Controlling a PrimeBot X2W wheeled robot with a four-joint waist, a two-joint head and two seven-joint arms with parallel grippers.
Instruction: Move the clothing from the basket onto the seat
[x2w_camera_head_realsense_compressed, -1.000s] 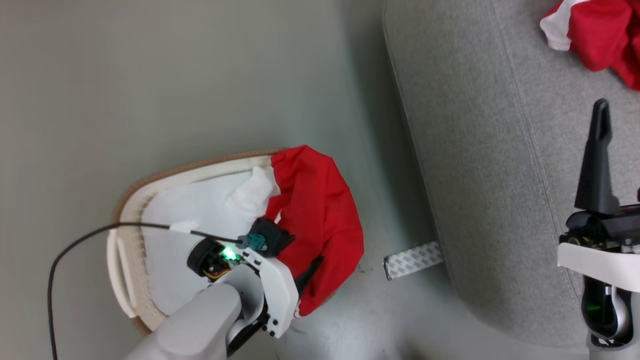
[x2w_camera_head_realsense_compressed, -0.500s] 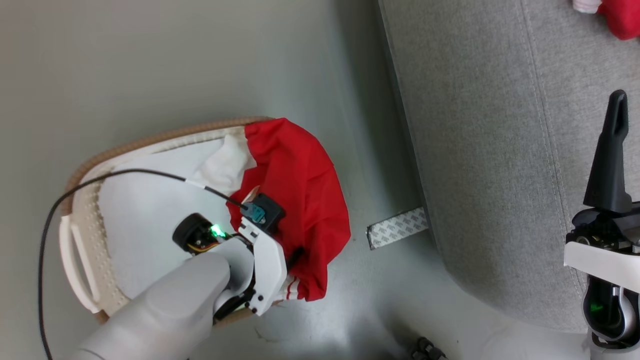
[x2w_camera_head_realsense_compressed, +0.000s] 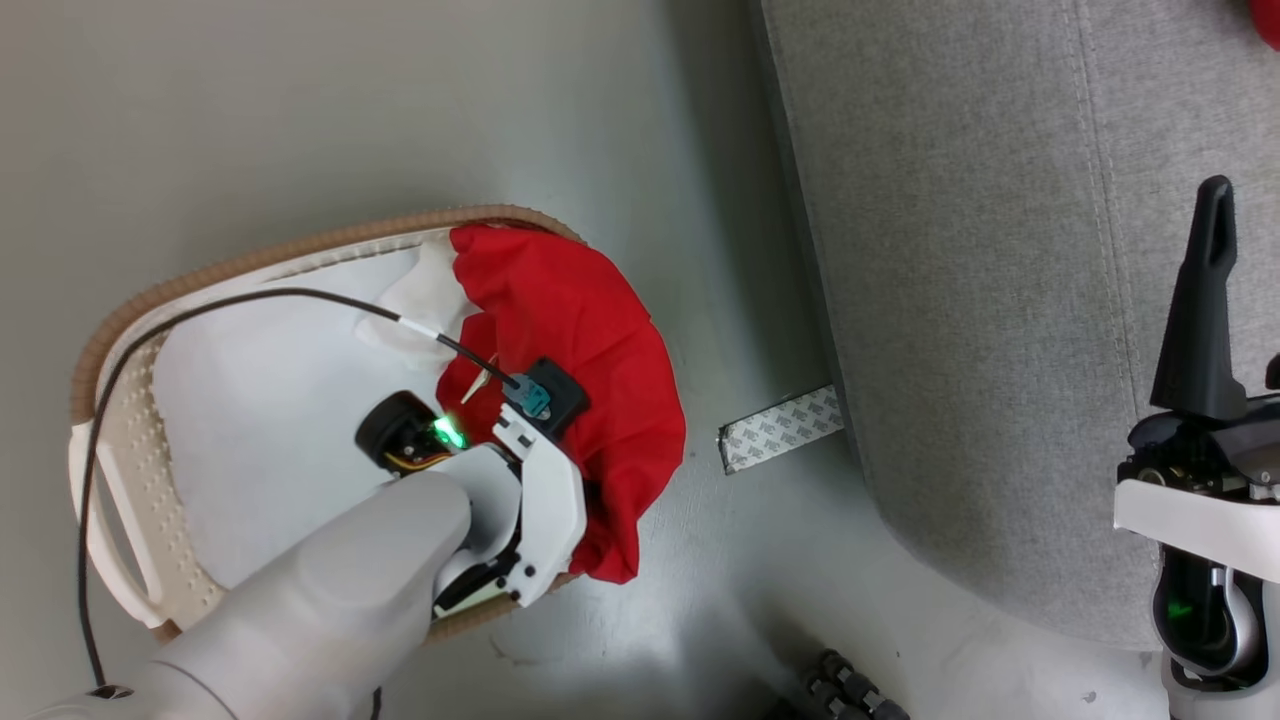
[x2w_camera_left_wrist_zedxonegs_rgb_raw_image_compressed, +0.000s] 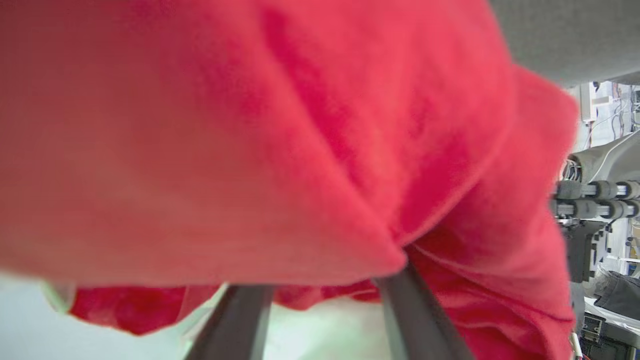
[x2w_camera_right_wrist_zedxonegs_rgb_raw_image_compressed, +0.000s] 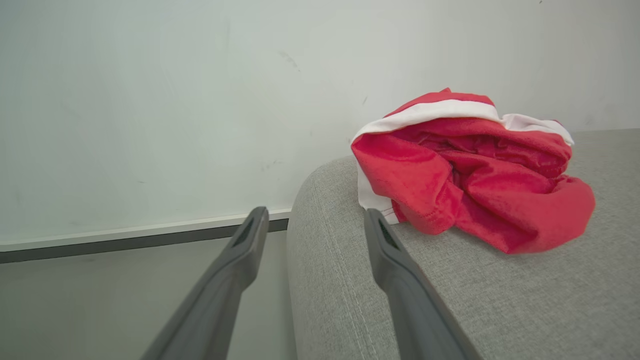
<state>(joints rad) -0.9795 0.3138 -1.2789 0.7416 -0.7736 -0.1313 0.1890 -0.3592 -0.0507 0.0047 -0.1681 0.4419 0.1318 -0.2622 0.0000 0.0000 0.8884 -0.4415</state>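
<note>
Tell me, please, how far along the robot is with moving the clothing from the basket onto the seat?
Done: one red garment lies on the seat. In hand: the left gripper, fingers apart, is pushed into a second red garment draped over the basket rim. Left: gripping, lifting and carrying it over. The right gripper is open, empty.

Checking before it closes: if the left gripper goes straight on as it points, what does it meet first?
The red garment in the basket: the left gripper looks pressed into its folds, though the close-up is blurry.
</note>
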